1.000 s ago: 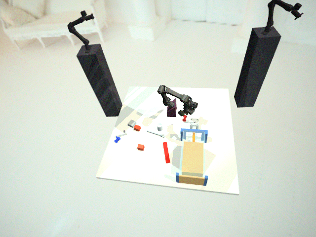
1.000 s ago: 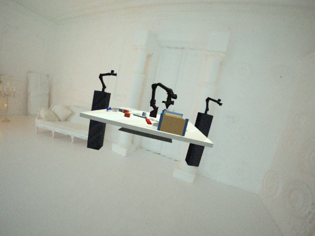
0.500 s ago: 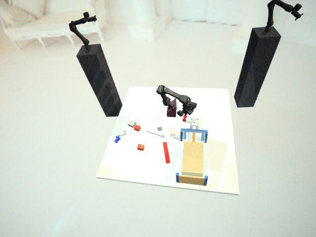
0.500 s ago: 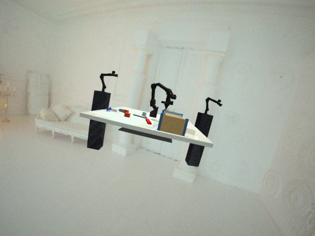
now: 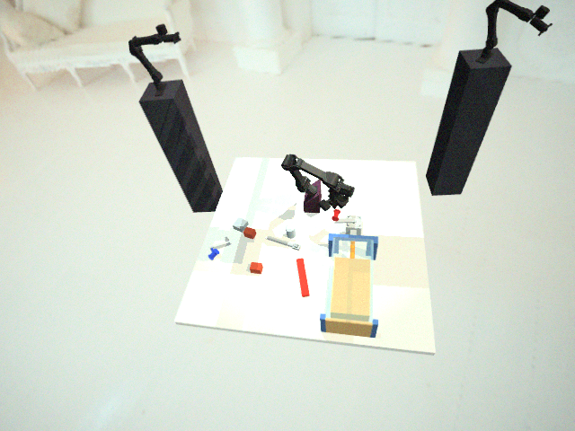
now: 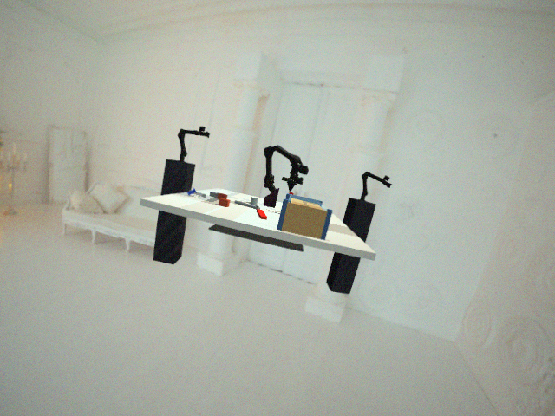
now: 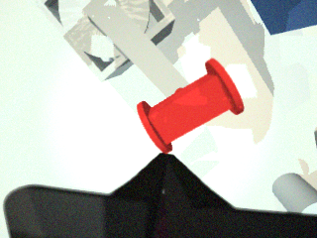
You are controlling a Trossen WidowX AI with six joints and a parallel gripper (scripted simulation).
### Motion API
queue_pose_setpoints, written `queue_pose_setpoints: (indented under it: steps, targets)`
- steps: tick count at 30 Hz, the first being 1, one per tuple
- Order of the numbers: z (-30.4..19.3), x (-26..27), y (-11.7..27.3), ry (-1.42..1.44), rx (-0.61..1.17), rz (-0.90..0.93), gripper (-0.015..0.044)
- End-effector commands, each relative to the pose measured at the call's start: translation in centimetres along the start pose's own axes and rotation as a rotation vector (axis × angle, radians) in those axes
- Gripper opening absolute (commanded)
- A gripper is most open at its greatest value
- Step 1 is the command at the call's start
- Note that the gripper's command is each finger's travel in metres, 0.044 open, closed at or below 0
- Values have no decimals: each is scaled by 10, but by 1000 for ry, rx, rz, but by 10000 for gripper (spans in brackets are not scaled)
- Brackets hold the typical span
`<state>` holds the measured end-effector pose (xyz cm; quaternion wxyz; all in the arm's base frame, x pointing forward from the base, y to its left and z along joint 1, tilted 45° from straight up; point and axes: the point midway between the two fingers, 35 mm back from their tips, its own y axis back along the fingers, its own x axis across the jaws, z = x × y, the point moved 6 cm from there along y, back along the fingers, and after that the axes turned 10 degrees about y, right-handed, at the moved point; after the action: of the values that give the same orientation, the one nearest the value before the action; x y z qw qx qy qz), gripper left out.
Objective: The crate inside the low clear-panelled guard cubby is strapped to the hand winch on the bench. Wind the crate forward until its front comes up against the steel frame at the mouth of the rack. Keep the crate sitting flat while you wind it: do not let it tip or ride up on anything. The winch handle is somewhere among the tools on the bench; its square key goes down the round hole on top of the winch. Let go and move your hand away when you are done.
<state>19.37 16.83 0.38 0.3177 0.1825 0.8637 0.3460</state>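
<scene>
The tan crate [image 5: 351, 287] sits flat in the clear-panelled cubby, its front short of the blue frame [image 5: 352, 237] at the mouth. An orange strap [image 5: 352, 249] runs from the crate toward the pale winch [image 5: 353, 226] [image 7: 101, 47]. The winch handle lies across the winch top; its pale arm [image 7: 144, 55] ends in a red knob [image 5: 336, 215] [image 7: 190, 106]. Its key is hidden. My gripper [image 5: 336, 206] [image 6: 291, 190] [image 7: 165, 160] is shut and empty. Its tips are close to the red knob in the wrist view; whether they touch it is unclear.
Left of the cubby are a red bar [image 5: 303, 277] [image 6: 261, 213], a grey wrench [image 5: 284, 242] and a grey cylinder [image 5: 290, 232] [image 7: 293, 192]. Farther left are two red blocks [image 5: 250, 233] [image 5: 255, 268], a grey block [image 5: 240, 224] and a blue-knobbed handle [image 5: 214, 253].
</scene>
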Motion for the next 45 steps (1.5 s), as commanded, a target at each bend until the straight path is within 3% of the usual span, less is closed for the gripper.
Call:
queue_pose_setpoints:
  steps: [1,4,8,15,45]
  targets:
    - [2,0,22,-5,-10,2,0]
    - [2,1,44,-8,-10,3,0]
    - [2,1,46,-8,-10,3,0]
    - [26,14,6,-3,-12,3,0]
    - [10,5,-4,-3,-10,2,0]
